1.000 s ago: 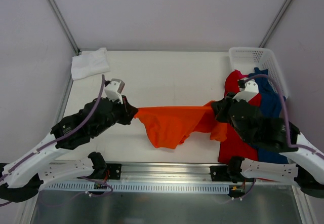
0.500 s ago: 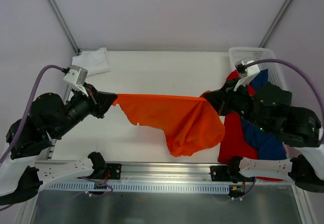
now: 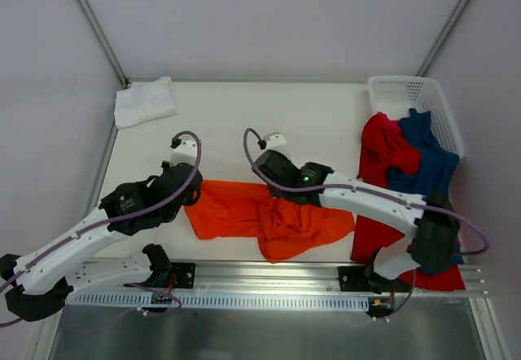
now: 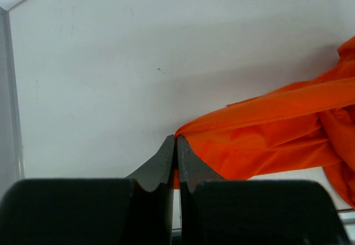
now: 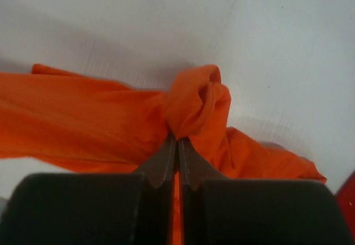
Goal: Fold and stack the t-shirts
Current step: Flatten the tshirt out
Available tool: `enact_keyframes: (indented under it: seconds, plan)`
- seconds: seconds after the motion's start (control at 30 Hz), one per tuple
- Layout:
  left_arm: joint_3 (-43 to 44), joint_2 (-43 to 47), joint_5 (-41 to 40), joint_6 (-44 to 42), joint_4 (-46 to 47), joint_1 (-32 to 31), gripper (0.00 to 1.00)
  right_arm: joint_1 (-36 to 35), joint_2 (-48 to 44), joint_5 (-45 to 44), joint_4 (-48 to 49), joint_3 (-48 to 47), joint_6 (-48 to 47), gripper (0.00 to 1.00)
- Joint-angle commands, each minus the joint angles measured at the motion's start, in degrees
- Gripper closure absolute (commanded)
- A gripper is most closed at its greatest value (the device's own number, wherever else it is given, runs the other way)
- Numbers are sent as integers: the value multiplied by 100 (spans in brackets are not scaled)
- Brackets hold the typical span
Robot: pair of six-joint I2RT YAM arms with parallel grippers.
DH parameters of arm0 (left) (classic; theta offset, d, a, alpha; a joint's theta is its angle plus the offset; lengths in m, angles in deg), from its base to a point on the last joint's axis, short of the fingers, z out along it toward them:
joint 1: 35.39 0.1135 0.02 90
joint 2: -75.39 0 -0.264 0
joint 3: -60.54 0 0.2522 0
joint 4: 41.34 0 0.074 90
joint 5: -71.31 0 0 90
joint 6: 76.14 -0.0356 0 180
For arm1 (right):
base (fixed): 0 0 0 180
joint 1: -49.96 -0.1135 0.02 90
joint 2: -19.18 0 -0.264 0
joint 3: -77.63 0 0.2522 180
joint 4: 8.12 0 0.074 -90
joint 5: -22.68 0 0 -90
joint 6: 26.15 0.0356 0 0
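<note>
Orange cloth lies crumpled along the lower middle of the top view: the orange t-shirt (image 3: pixel 244 212) rests on the bench (image 3: pixel 244 116) near its front edge, flatter toward the left and bunched into folds at centre and right; its right end stops just short of the red t-shirt (image 3: pixel 378 144).

The left claw (image 3: pixel 194 190) meets the shirt's left edge; in the left wrist view its fingers (image 4: pixel 166 162) are pressed together with a sliver of orange caught between them, so it pinches a corner of the orange t-shirt (image 4: pixel 277 128). The right claw (image 3: pixel 275 197) comes in from above the bunched middle, its arm stretching across from the lower right; in the right wrist view the right claw (image 5: pixel 177 138) is closed tight on a gathered knot of the orange t-shirt (image 5: pixel 83 117), cloth showing in the seam between the fingers.

At the right of the frame the red t-shirt spills from the white perforated basket (image 3: pixel 407 95) down toward the bench's front edge; the dark blue t-shirt (image 3: pixel 427 160) lies beside and partly over it, half out of the basket. A white t-shirt (image 3: pixel 145 101) sits folded at the upper left corner of the bench, well apart from the rest.
</note>
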Motion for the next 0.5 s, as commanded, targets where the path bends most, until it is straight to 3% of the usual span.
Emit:
enact_keyframes:
  seconds: [0.0, 0.1, 0.13, 0.17, 0.2, 0.23, 0.37, 0.47]
  plan:
    - [-31, -54, -617, 81, 110, 57, 100, 248, 883, -230, 662, -234, 217, 100]
    - [-136, -63, -688, 116, 127, 66, 100, 327, 1798, -379, 671, -743, -19, 98]
    - [-154, -80, -688, 116, 145, 83, 100, 354, 1991, -501, 619, -867, -64, 84]
    - [-215, -106, -697, 116, 136, 92, 100, 389, 2263, -546, 583, -982, -151, 57]
    - [-233, -150, -697, 107, 136, 110, 100, 407, 2353, -660, 548, -1174, -213, 14]
    - [-251, -177, -706, 107, 136, 110, 100, 433, 2423, -756, 452, -1272, -231, 1]
    - [-312, -265, -679, 107, 136, 110, 100, 556, 2161, -1275, -66, -1414, -310, 1]
    - [-330, -317, -644, 90, 136, 119, 100, 626, 1389, -1644, -373, -1168, -354, 0]
